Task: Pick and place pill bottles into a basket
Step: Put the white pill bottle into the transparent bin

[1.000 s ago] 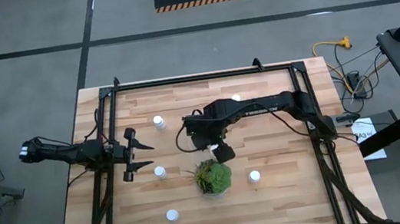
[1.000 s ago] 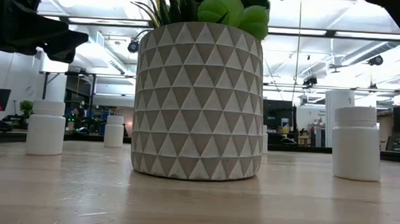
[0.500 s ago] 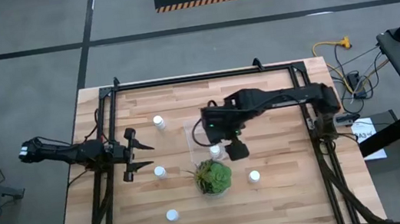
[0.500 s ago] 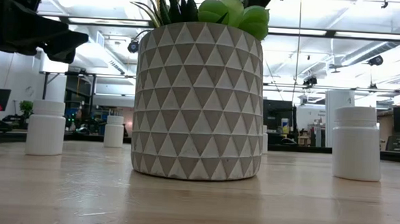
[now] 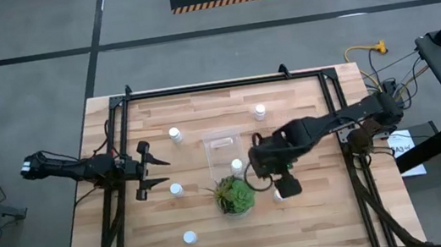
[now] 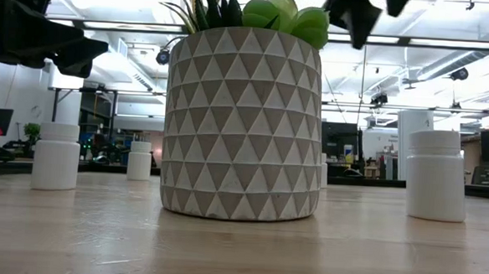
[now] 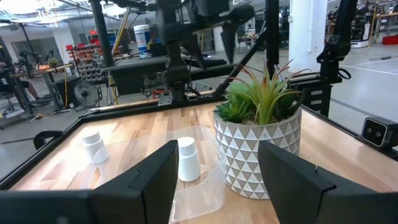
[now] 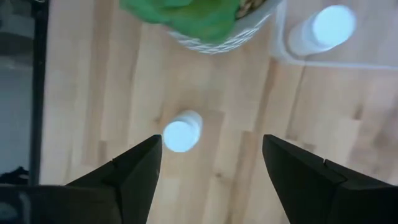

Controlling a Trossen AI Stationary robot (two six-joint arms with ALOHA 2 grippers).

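Six white pill bottles show. One (image 5: 237, 166) stands inside the clear basket (image 5: 221, 140), also seen in the left wrist view (image 7: 188, 159). Others stand on the table at the far left (image 5: 174, 134), far right (image 5: 260, 111), left (image 5: 175, 189) and near left (image 5: 189, 238). My right gripper (image 5: 287, 186) hangs open above the bottle (image 8: 182, 132) to the right of the potted plant (image 5: 234, 196), touching nothing. My left gripper (image 5: 155, 171) is open and empty at the table's left.
The plant's patterned pot (image 6: 243, 124) stands just near of the basket and close to the left of my right gripper. A black frame (image 5: 224, 84) runs along the table's far and side edges. Bare wood lies at the near right (image 5: 327, 220).
My right gripper has gone from over the basket toward the table's right and near edges, ending above the bottle to the right of the plant. The arm has drawn off the basket, which now shows with one bottle standing in it.
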